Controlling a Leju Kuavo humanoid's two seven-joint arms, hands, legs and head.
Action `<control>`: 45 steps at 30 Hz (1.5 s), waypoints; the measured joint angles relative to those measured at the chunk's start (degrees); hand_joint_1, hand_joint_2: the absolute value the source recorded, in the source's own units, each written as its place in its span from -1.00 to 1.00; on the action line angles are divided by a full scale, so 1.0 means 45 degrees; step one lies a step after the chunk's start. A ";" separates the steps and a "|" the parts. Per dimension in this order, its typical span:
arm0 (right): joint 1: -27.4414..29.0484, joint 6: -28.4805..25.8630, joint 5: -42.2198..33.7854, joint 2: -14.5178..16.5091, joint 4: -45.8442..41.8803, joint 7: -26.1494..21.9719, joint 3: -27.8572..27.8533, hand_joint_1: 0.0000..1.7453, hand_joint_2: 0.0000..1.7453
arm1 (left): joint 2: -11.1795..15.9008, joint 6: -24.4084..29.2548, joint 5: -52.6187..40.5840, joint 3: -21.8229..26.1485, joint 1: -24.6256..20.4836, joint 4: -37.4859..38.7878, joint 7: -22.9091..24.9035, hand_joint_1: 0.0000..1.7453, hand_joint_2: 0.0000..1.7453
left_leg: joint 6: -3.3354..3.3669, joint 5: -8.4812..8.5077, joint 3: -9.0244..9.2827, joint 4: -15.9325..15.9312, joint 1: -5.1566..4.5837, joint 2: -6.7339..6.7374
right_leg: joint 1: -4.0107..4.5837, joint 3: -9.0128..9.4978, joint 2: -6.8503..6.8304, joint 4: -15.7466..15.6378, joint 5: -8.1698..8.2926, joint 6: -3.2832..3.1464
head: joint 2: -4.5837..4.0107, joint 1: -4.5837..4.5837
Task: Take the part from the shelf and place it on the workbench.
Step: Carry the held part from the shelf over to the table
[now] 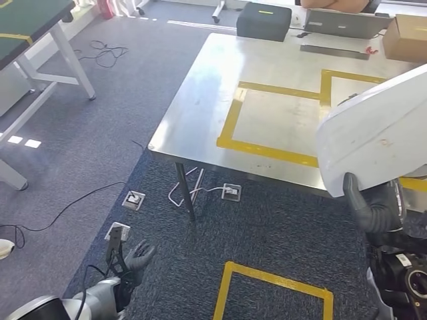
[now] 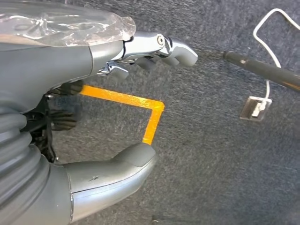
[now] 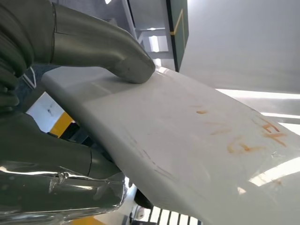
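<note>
I have the right hand (image 1: 375, 207) gripping the part (image 1: 375, 137), a large white curved panel with faint orange marks on its surface. In the right wrist view the thumb presses flat on the upper face of the part (image 3: 183, 140) while the darker fingers (image 3: 53, 159) curl under its near edge, so the panel is clamped between them. From the head view the part is held up in the air at the right, tilted, its far end hanging over the near right portion of the table (image 1: 211, 100), not resting on it.

The table is a metal-topped one with yellow tape outlines (image 1: 261, 150) marked on it. Along its far edge I see a black case (image 1: 264, 21), a grey laptop (image 1: 345, 23) and a cardboard box (image 1: 405, 39).

My left hand (image 1: 132, 261) hangs low at the near left over the grey carpet (image 1: 101, 127), holding nothing, its fingers (image 2: 166, 49) spread loosely apart from the thumb. Beneath it the left wrist view shows a corner of a yellow tape square (image 2: 152, 112) on the floor, a small floor socket (image 2: 255, 108) and a white cable (image 2: 268, 28). A second table with white legs (image 1: 65, 53) stands at the far left.
</note>
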 joint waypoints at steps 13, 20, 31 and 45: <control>-0.0112 -0.0007 0.0000 0.0000 -0.0073 0.0028 -0.0028 1.00 1.00 | -0.0042 -0.0028 0.0019 -0.0002 -0.0018 0.0000 -0.0024 -1.00 1.00 | -0.0759 -0.1553 -0.2372 0.3966 0.0160 0.0019 | 0.0025 0.1451 0.0056 -0.2601 0.0999 -0.0719 | 0.0000 -0.0153; -0.0116 -0.0019 0.0000 0.0000 -0.0077 0.0034 -0.0032 1.00 1.00 | 0.0011 -0.0028 0.0025 -0.0005 0.0003 0.0000 -0.0023 -1.00 1.00 | -0.0432 0.0745 -0.1418 0.0143 0.0069 0.0020 | 0.0051 0.2060 0.0159 -0.2586 0.0426 -0.0370 | 0.0000 -0.0159; -0.0092 -0.0038 0.0000 0.0000 -0.0073 0.0038 -0.0043 1.00 1.00 | -0.0006 -0.0030 0.0027 -0.0005 0.0036 0.0001 -0.0029 -1.00 1.00 | -0.0096 -0.0080 0.0015 0.0021 0.0078 0.0014 | 0.0003 0.0118 0.0008 -0.0458 0.0353 -0.0113 | 0.0000 0.0013; -0.0115 -0.0078 0.0005 0.0000 -0.0110 0.0026 -0.0017 1.00 1.00 | -0.0038 -0.0047 0.0032 -0.0005 0.0023 0.0000 -0.0039 -1.00 1.00 | -0.0746 -0.0999 -0.2413 0.3308 0.0233 0.0038 | 0.0014 0.1819 0.0108 -0.2687 0.0765 -0.0670 | 0.0000 -0.0119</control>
